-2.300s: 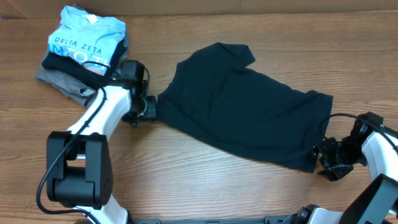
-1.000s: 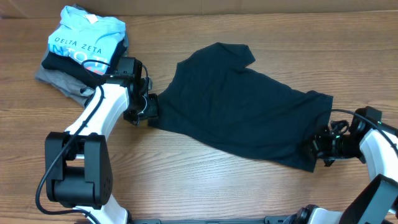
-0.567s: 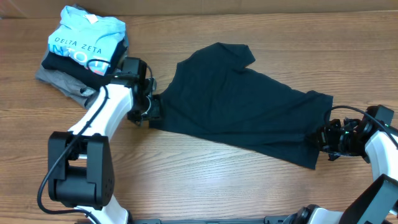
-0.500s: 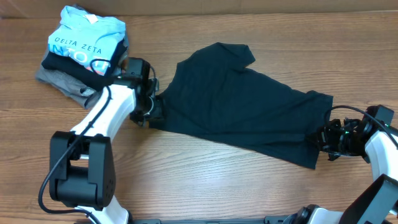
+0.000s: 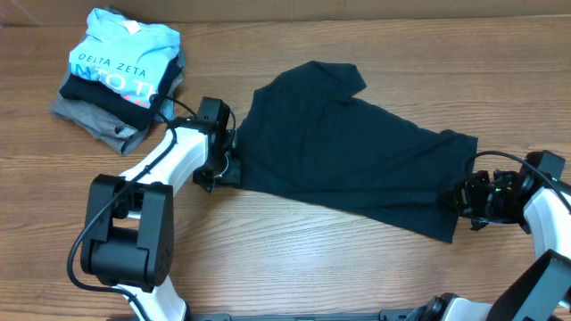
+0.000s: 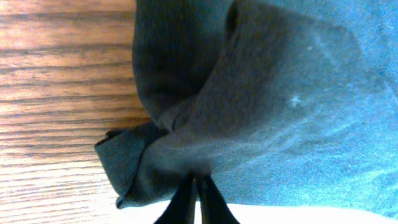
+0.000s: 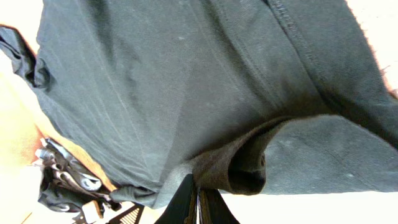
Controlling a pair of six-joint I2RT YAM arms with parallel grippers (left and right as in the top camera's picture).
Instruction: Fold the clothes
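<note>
Overhead, the dark T-shirt (image 5: 357, 165) lies spread out, slanting across the middle of the table (image 5: 294, 267), with one sleeve toward the far edge. The left end effector (image 5: 223, 168) sits at the T-shirt's left edge, and the left wrist view shows its jaws pinched together on a bunched fold of fabric. The right end effector (image 5: 457, 201) is at the lower right corner, its jaws likewise clamped on gathered cloth near the hem. At the far left, a blue shirt (image 5: 120, 53) tops a pile with a grey garment (image 5: 89, 120) beneath, apart from the T-shirt.
</note>
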